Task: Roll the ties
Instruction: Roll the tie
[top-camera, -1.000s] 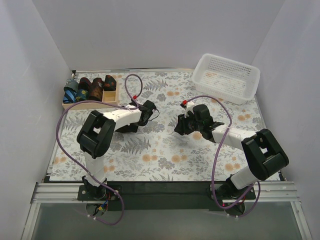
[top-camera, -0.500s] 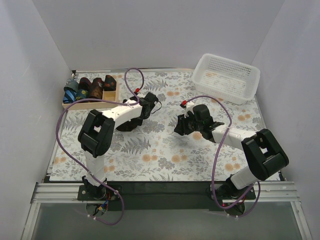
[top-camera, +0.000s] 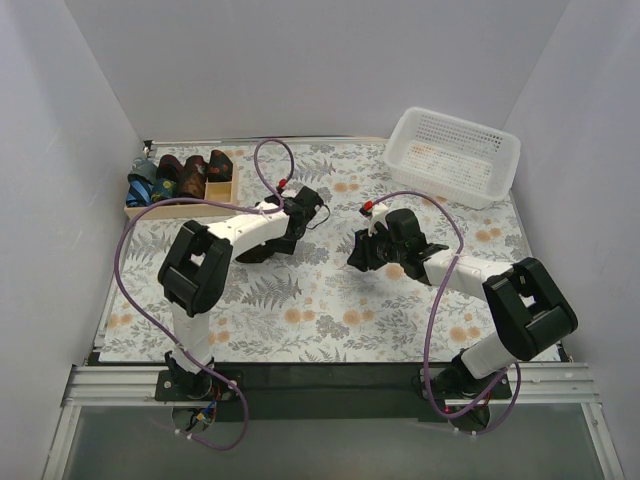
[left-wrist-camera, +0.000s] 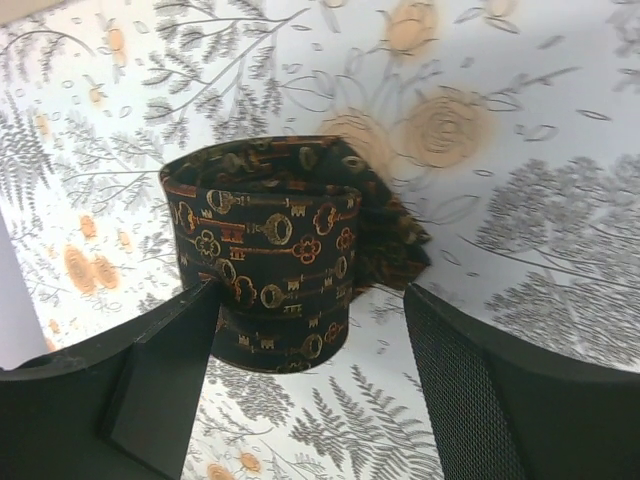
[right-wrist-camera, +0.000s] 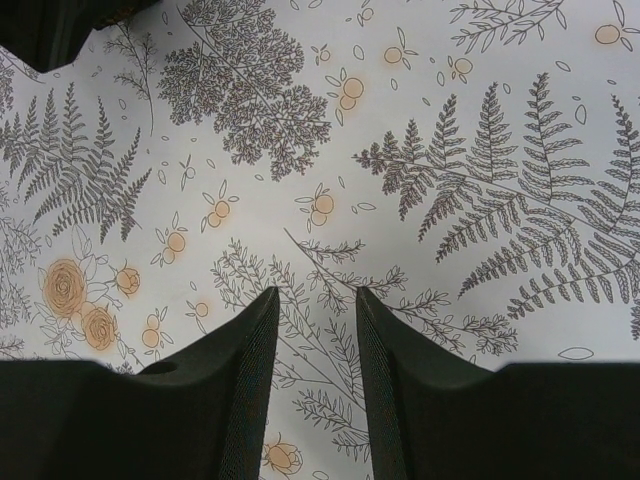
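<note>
A rolled dark tie with orange key figures lies on the flowered cloth, a loose end sticking out on its right. My left gripper is open around it: the roll sits against the left finger, well apart from the right one. From above, the roll is largely hidden beneath the left gripper. My right gripper hovers over bare cloth, its jaws a narrow gap apart and holding nothing.
A shallow wooden tray at the back left holds several rolled ties. A white mesh basket stands at the back right. White walls close in the table on three sides.
The left wrist has swung up and to the right over the last second, away from the tray side. The right arm has stayed put.
</note>
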